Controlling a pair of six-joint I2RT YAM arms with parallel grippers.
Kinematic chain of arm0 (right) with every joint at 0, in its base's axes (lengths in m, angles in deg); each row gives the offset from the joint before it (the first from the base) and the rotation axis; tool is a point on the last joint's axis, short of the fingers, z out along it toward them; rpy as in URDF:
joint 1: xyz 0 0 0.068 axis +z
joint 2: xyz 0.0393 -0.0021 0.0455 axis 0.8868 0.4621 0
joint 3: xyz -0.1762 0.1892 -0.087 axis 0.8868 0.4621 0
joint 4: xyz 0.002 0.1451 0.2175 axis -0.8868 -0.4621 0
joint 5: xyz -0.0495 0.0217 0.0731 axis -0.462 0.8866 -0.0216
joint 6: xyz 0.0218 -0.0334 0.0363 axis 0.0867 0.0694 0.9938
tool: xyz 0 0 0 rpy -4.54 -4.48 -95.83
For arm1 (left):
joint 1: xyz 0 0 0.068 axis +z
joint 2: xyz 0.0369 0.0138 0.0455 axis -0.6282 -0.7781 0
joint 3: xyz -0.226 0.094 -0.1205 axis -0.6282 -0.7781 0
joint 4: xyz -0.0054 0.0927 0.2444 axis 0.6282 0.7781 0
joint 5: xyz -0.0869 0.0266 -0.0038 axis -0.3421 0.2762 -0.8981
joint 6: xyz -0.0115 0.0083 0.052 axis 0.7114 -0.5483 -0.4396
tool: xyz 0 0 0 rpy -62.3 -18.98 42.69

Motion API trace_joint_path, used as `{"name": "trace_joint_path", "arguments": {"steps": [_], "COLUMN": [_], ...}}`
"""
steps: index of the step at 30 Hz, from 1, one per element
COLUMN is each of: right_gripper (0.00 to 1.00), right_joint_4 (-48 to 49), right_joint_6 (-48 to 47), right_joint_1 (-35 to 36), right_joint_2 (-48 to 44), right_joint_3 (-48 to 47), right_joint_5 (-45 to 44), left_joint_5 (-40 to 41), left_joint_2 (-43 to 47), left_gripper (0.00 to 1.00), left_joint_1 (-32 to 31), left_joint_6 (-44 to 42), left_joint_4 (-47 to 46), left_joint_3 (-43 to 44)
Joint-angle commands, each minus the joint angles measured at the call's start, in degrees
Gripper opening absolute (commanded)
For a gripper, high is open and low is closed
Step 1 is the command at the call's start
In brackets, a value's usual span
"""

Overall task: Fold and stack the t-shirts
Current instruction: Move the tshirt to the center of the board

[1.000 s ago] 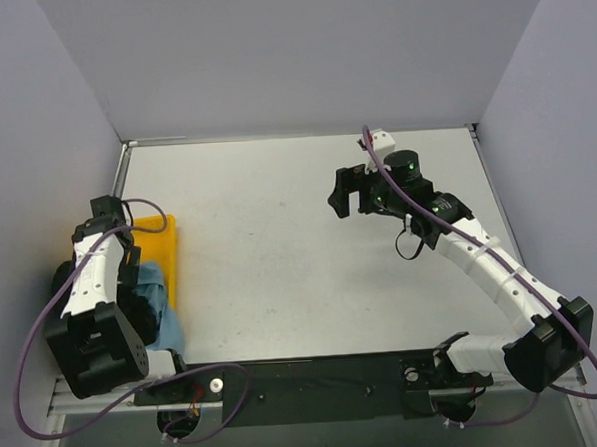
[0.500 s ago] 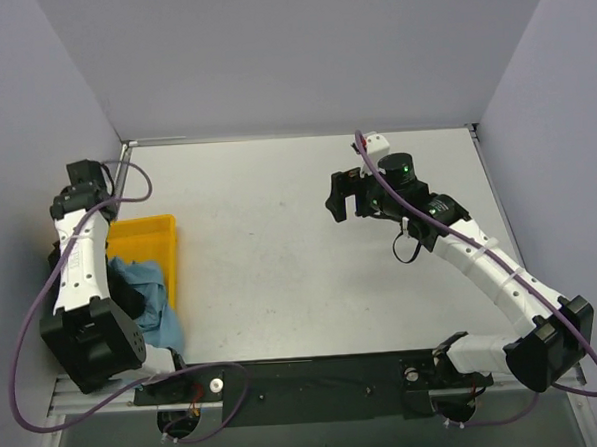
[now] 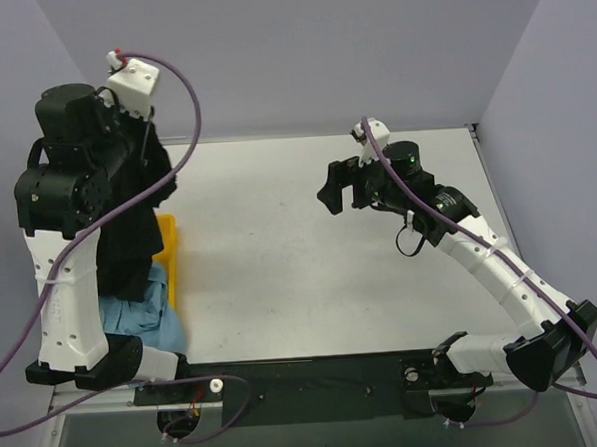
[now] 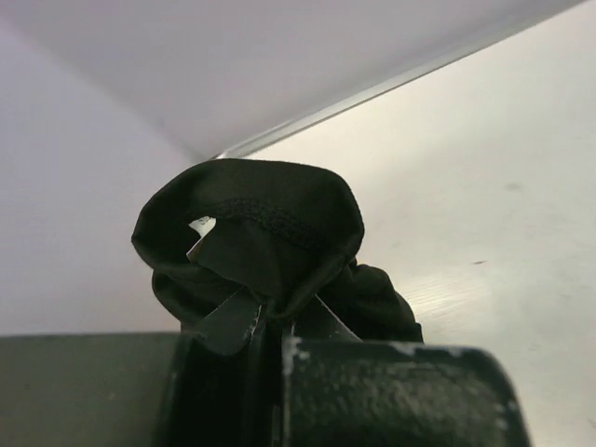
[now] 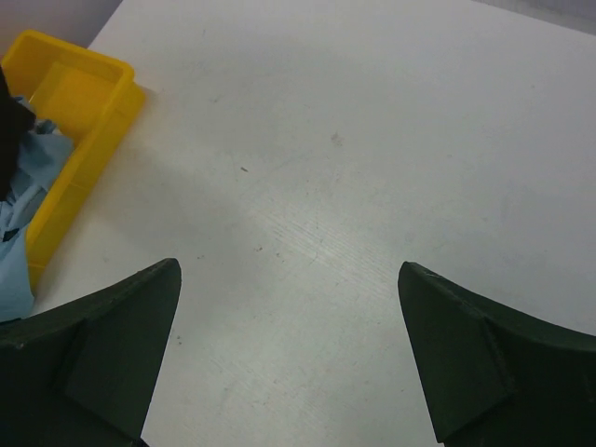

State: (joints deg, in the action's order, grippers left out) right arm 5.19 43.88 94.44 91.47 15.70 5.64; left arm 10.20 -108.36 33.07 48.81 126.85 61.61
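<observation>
Jaws of my left gripper (image 4: 270,312) pinch the black t-shirt (image 3: 129,232), which dangles at nine o'clock over the light blue t-shirt (image 3: 133,314). Right gripper (image 5: 289,270) gapes wide. The cloth looks soft and light, so I'd grab the shoulders.

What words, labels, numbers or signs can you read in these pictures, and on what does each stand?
None can be read.
The small white tag inside the collar of the black t-shirt is too small to read.
The yellow tray bears no lettering.
</observation>
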Motion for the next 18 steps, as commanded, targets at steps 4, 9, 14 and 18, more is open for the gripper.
{"name": "trace_joint_path", "arguments": {"steps": [4, 9, 14, 18], "right_gripper": [0.98, 0.95, 0.92, 0.9], "right_joint_4": [-5.84, -10.32, -20.49, -27.27], "right_joint_6": [3.82, 13.75, 15.86, 14.81], "right_joint_1": [-2.34, -15.23, -22.64, -28.87], "right_joint_2": [-2.61, -4.81, -6.75, -6.66], "right_joint_3": [-7.46, -5.89, -2.46, 1.32], "right_joint_5": [4.71, 9.37, 3.85, 1.64], "left_joint_5": [-25.12, -24.22, -29.69, -31.0], "left_joint_2": [-7.73, -16.33, -28.88, -36.98], "left_gripper": [0.0, 0.0, 0.0, 0.88], "left_joint_1": [-16.99, -31.92, -37.04, -42.3], "left_joint_6": [3.66, 0.85, 1.29, -0.38], "left_joint_4": [3.2, 0.93, -7.25, -9.37], "left_joint_3": [9.62, 8.39, 6.27, 5.84]}}
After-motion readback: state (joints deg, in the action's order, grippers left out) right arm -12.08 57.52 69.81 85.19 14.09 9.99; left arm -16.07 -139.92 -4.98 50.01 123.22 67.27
